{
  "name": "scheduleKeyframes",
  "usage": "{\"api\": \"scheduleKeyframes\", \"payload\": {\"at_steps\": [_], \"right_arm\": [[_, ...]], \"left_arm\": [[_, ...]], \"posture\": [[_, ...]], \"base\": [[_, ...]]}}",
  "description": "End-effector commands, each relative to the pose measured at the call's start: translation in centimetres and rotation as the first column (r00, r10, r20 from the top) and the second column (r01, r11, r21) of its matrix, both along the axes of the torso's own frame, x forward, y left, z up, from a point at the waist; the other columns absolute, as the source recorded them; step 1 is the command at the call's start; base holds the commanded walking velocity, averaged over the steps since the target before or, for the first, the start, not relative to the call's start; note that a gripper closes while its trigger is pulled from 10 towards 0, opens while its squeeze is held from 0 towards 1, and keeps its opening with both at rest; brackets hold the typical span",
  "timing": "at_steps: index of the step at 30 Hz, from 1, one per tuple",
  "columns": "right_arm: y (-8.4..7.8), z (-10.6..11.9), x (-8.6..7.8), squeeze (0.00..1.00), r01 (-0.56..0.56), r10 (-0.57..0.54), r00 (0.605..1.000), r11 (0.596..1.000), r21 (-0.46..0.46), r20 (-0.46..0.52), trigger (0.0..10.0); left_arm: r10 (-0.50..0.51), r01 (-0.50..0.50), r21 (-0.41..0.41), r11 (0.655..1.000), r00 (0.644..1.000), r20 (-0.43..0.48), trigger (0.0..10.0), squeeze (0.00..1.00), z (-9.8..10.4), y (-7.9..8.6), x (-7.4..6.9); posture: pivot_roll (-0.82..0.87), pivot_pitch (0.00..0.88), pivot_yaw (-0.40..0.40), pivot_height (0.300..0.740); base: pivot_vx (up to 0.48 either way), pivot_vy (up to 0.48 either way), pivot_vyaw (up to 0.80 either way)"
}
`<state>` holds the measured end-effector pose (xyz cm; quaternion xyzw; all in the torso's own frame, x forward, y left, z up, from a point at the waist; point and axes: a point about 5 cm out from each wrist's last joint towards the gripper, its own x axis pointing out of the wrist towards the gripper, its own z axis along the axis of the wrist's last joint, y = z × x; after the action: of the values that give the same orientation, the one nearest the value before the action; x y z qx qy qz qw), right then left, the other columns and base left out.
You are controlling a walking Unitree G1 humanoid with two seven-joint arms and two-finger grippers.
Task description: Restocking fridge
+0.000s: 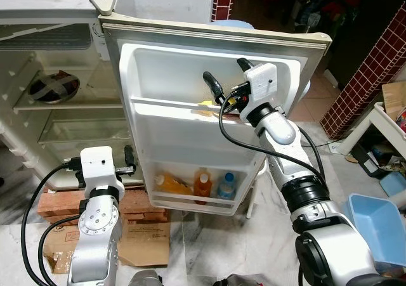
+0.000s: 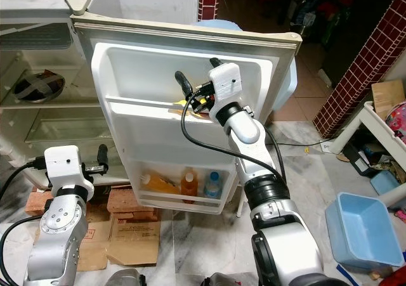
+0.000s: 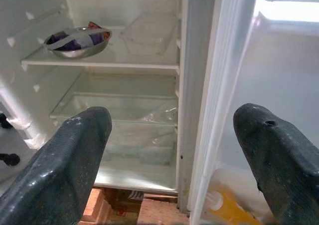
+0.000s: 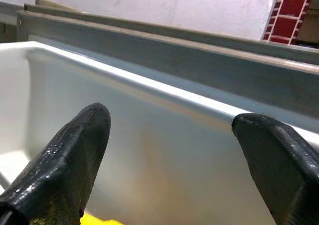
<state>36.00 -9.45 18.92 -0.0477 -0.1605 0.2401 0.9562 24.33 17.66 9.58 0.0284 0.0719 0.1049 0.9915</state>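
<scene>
I have the fridge door (image 1: 190, 140) swung wide open toward the head camera. The right gripper (image 1: 225, 83) is raised inside the door's upper compartment, just above the middle door shelf (image 1: 171, 108). Its two fingers are spread wide apart and hold nothing. A small yellow item (image 1: 204, 103) lies on that shelf just below the fingers; I cannot identify it.

The bottom door rack (image 1: 190, 200) holds three bottles: an orange bottle lying tilted (image 1: 171, 183), an upright orange bottle (image 1: 202, 185) beside it, and a blue-capped bottle (image 1: 226, 186) next to that.

The left gripper (image 3: 169, 160) is held low at the foot of the fridge, facing the open cabinet. Its fingers are also wide apart and empty.

Inside the cabinet, a steel bowl (image 1: 53, 87) sits on the upper glass shelf (image 1: 95, 99). The fridge rests on bricks (image 1: 136, 205), with flattened cardboard (image 1: 143, 241) on the marble floor. A blue plastic tub (image 1: 374, 226) stands at my right.
</scene>
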Motion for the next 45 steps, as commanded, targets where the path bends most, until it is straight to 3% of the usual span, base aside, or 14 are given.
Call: {"api": "scheduleKeyframes", "payload": {"at_steps": [1,5,6,7,8,15,27,29,34,45], "right_arm": [[-0.9,2.3,0.0,1.00,0.045,-0.048,0.995,0.998,0.042,0.091,10.0],[-1.9,0.8,-1.1,1.00,0.112,-0.115,0.992,0.992,0.051,0.049,10.0],[-2.2,-0.4,-1.9,0.33,0.135,-0.136,0.991,0.989,0.053,0.017,10.0],[-2.3,-0.8,-2.2,0.33,0.141,-0.142,0.990,0.988,0.056,0.005,10.0],[-2.5,-1.5,-2.8,0.00,0.150,-0.150,0.989,0.987,0.054,-0.018,10.0],[-2.8,-4.3,-6.1,0.00,0.176,-0.171,0.980,0.983,0.045,-0.101,10.0],[-2.6,-5.4,-7.7,0.00,0.145,-0.134,0.974,0.988,0.050,-0.183,10.0],[-2.3,-5.7,-7.9,0.00,0.087,-0.066,0.969,0.993,0.081,-0.236,10.0],[-1.5,-6.6,-8.4,0.00,-0.057,0.062,0.957,0.998,0.026,-0.282,10.0],[-1.5,-8.3,-8.5,0.00,-0.222,0.179,0.909,0.972,-0.075,-0.377,10.0]], "left_arm": [[0.007,-0.007,-0.004,1.000,1.000,-0.006,10.0,0.00,0.0,0.0,0.1],[0.026,-0.026,-0.026,0.999,1.000,0.009,10.0,0.00,0.2,0.1,0.2],[0.026,-0.026,-0.026,0.999,1.000,0.009,10.0,0.00,0.2,0.1,0.2],[0.025,-0.025,-0.025,0.999,1.000,0.010,10.0,0.00,0.2,0.1,0.2],[0.026,-0.026,-0.025,0.999,1.000,0.011,10.0,0.00,0.2,0.1,0.1],[0.005,-0.005,-0.009,1.000,1.000,0.010,10.0,0.00,0.1,-0.4,0.3],[-0.004,0.004,-0.004,1.000,1.000,0.014,10.0,0.00,0.2,-0.6,0.9],[-0.005,0.005,-0.001,1.000,1.000,0.016,10.0,0.00,0.3,-0.5,0.9],[-0.010,0.010,0.010,1.000,1.000,0.012,10.0,0.00,0.3,-0.5,1.1],[0.000,0.000,0.012,1.000,1.000,0.024,10.0,0.00,0.4,-0.3,1.1]], "posture": [[0.07,0.000,-0.058,0.740],[0.07,0.000,-0.060,0.740],[0.07,0.000,-0.062,0.740],[0.07,0.000,-0.062,0.740],[0.07,0.000,-0.064,0.740],[0.06,0.000,-0.059,0.740],[0.05,0.000,-0.044,0.740],[0.04,0.000,-0.043,0.740],[0.04,0.000,-0.041,0.740],[0.05,0.000,-0.040,0.740]], "base": [[0.000,0.000,0.00],[0.000,0.000,0.00],[0.000,0.000,0.00],[0.000,0.000,0.00],[0.000,0.000,0.00],[0.000,0.000,0.00],[0.000,-0.223,0.00],[0.000,-0.382,0.00],[0.000,-0.370,0.00],[0.000,-0.274,0.00]]}}
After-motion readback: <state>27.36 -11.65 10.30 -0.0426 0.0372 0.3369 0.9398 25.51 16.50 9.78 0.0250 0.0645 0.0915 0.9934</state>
